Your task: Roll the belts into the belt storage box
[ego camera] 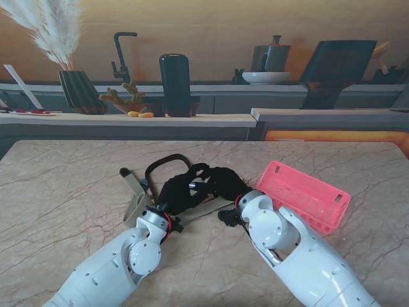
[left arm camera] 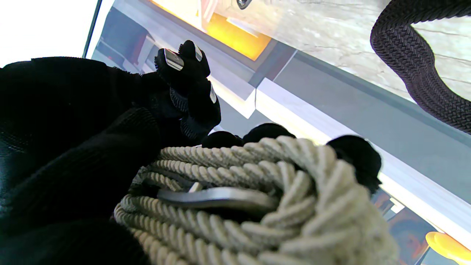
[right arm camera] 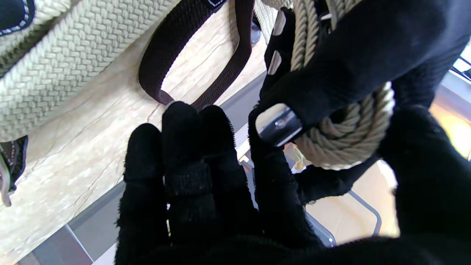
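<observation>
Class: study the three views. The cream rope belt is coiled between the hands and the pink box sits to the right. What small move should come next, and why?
Probably adjust the left hand's grip on the coiled cream rope belt before it goes to the pink box. The coil looks wound, and nothing can be seen in the box.

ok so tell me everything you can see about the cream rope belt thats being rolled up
The cream rope belt is a braided, twisted-cord belt that looks like cotton, wound into a coil with a flat grey metal piece tucked among the turns. The black-gloved left hand wraps around it, holding it off the table. The right hand sits close beside it; whether it touches is unclear.
</observation>
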You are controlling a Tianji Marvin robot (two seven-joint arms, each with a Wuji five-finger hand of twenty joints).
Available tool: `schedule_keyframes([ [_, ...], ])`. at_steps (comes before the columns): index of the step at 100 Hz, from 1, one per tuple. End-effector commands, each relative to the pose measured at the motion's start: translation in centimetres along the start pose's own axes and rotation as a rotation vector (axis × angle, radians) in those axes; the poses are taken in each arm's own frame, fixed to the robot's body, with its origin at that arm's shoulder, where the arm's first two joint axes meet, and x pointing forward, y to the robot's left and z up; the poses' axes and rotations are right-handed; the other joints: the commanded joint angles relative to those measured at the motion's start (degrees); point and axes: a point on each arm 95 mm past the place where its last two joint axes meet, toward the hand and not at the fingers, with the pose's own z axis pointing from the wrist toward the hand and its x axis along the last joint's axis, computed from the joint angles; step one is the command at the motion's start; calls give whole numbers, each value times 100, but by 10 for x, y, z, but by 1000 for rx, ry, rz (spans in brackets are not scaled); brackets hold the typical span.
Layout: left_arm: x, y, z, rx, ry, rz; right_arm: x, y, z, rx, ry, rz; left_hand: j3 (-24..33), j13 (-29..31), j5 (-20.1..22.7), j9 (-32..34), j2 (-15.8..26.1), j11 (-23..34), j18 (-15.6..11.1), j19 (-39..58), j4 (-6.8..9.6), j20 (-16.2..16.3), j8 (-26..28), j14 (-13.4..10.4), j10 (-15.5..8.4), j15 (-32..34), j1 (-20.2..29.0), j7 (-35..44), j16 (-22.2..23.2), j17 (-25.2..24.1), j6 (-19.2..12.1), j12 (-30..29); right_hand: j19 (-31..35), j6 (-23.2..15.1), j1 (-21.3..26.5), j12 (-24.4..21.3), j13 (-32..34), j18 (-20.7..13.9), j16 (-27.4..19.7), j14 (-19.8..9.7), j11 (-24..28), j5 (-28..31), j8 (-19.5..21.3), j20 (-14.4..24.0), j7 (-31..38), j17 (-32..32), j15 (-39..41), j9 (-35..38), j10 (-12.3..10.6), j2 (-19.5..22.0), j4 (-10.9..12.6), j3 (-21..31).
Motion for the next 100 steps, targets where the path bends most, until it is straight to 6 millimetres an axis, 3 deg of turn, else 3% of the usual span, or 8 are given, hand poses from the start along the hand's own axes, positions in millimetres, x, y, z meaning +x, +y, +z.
schedule_keyframes([
  [1, 8, 1, 3, 7, 18, -20, 3, -9, -1, 31, -4, 11, 169, 373, -195, -132, -291, 141, -251, 698, -3, -40, -83, -574, -361, 1223, -30, -180, 458, 241, -170, 143, 227, -485, 664, -40, 223, -21, 7, -22, 98, 361, 98, 96, 289, 88, 145, 227, -9, -98, 204, 535],
  [8, 9, 1, 3, 10, 18, -24, 3, -9, -1, 43, -15, 21, 173, 373, -198, -131, -284, 135, -255, 702, -5, -41, -86, -579, -371, 1219, -29, -183, 456, 242, -183, 145, 259, -595, 1387, -111, 318, -30, -61, -24, 61, 196, -804, 33, 1099, 135, 143, 373, -33, -84, -270, 563],
  [20, 10, 1, 2, 17, 15, -45, 2, -10, -1, 68, -32, 67, 180, 372, -188, -125, -285, 125, -265, 705, -10, -44, -86, -588, -386, 1211, -40, -177, 451, 241, -181, 150, 268, -697, 2633, -215, 561, -4, -145, 17, -41, 209, -1651, -5, 2158, 203, 80, 754, -76, 219, -417, 553],
  [33, 11, 1, 2, 27, 9, -71, 3, -10, 0, 64, -43, 104, 164, 370, -199, -263, -270, -86, -264, 555, -20, -110, -94, -590, -297, 1047, -70, -185, 404, 205, -213, 85, 359, -767, 2879, -144, 655, -75, -71, 21, 121, 350, -1512, 22, 2411, 243, 256, 866, -84, 285, -512, 819],
  [49, 8, 1, 3, 19, 20, -34, 3, -3, -4, -7, -36, 90, 22, -6, -391, -1251, -259, -1874, -83, -559, -58, 93, -257, -211, 119, -771, 23, -456, 623, -953, -312, -779, 383, -949, 2904, -37, 598, -123, 16, -46, 323, 273, -1155, 20, 2572, 199, 432, 781, -124, 385, -549, 898],
  [60, 5, 2, 4, 11, 18, -9, 6, 4, -11, -43, -22, 86, 34, -492, -476, -1694, -196, -2491, -14, -986, 5, 248, -303, -50, 255, -1233, 69, -524, 755, -1449, -321, -1403, 357, -977, 2921, 4, 546, -150, 35, -79, 390, 207, -1045, 5, 2600, 170, 458, 715, -150, 482, -551, 852],
  [88, -2, 4, 6, -14, -13, 38, 5, 18, -26, -149, -5, 56, -112, -1078, -274, -2034, 123, -2896, 140, -1492, 57, 573, -247, 231, 441, -1663, 456, -388, 854, -2078, -293, -1887, 355, -1002, 2952, 73, 541, -194, 65, -134, 508, 95, -875, -5, 2663, 178, 516, 662, -173, 598, -539, 740],
  [100, -5, 6, 7, -34, -33, 47, 5, 21, -29, -201, -2, 44, -744, -872, 476, -1305, 511, -2908, 182, -1444, -129, 735, 47, 287, 548, -1621, 1116, 69, 766, -1947, -288, -1332, 374, -1028, 2947, 85, 559, -214, 69, -159, 534, 82, -870, -4, 2668, 207, 537, 656, -197, 625, -536, 699],
])
